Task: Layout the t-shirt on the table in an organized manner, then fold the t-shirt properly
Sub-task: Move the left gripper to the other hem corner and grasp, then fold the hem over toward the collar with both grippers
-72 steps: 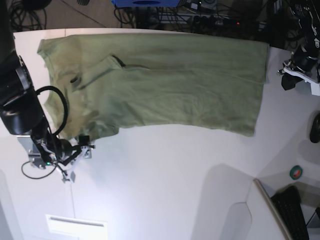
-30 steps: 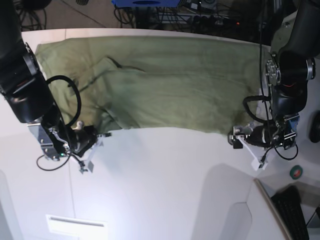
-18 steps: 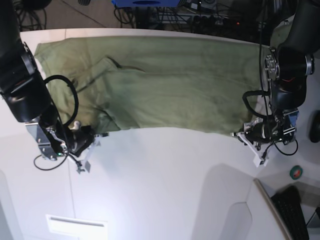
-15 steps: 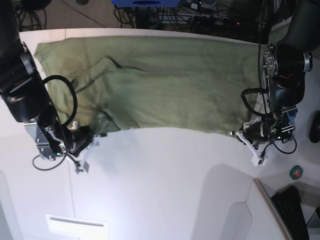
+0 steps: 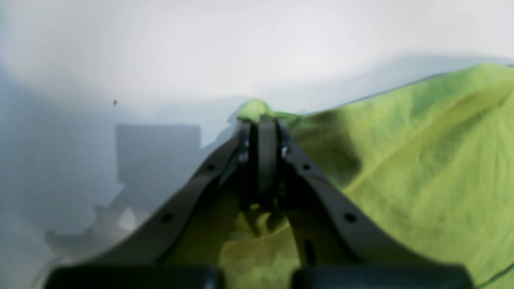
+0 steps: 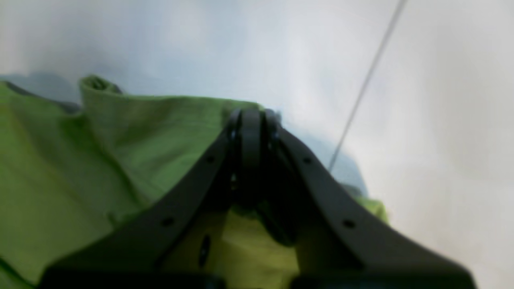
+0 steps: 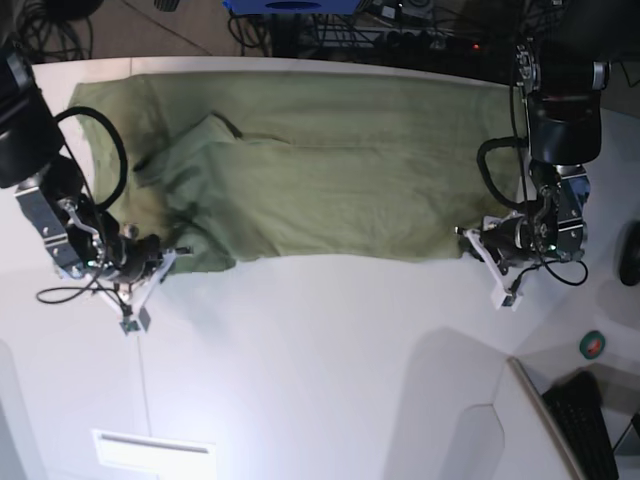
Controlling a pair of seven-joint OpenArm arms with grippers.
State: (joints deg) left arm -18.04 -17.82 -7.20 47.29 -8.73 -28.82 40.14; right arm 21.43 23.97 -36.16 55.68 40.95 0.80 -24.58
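Note:
The olive-green t-shirt point(image 7: 350, 180) lies spread and wrinkled across the far half of the white table point(image 7: 320, 360), with a fold near its left end. My left gripper point(image 7: 468, 240), on the right of the base view, is shut on the shirt's near right corner. In the left wrist view a small bunch of the t-shirt point(image 5: 401, 160) sticks out past the left gripper point(image 5: 261, 120). My right gripper point(image 7: 172, 256) is shut on the near left edge. The right wrist view shows the right gripper point(image 6: 251, 116) pinching the t-shirt point(image 6: 100, 160) low over the table point(image 6: 441, 120).
A thin dark seam point(image 6: 361, 92) crosses the table beside the right gripper. Dark floor with cables point(image 7: 300, 25) lies beyond the far edge. A green tape roll point(image 7: 593, 345) and a keyboard point(image 7: 585, 420) sit at the lower right. A white label point(image 7: 150, 450) lies near the front left.
The left gripper has shut on the shirt's near right corner and shifted slightly toward the far edge. The right arm has drawn back to the left with the near left edge of the shirt.

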